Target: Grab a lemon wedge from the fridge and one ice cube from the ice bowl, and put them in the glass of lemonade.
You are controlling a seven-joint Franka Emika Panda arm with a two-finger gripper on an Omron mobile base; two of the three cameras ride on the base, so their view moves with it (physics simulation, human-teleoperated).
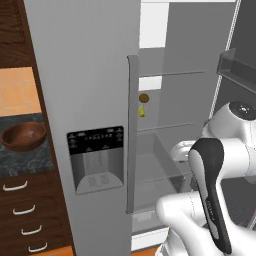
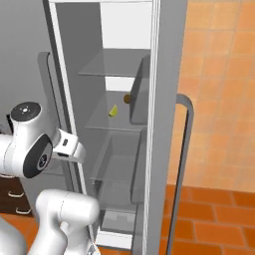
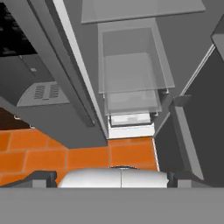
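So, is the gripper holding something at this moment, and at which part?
Nothing is held. The gripper is open with nothing between its fingertips, looking down at the fridge's lower drawers. The lemon wedge lies apart on a fridge shelf.

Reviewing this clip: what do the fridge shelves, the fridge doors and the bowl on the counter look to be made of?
The fridge shelves look like clear glass or plastic: see-through grey panes. The fridge doors look like brushed metal, a flat silver-grey with little shine, though painted plastic is possible. The ice bowl looks wooden: reddish-brown, with ring-like grain, matte.
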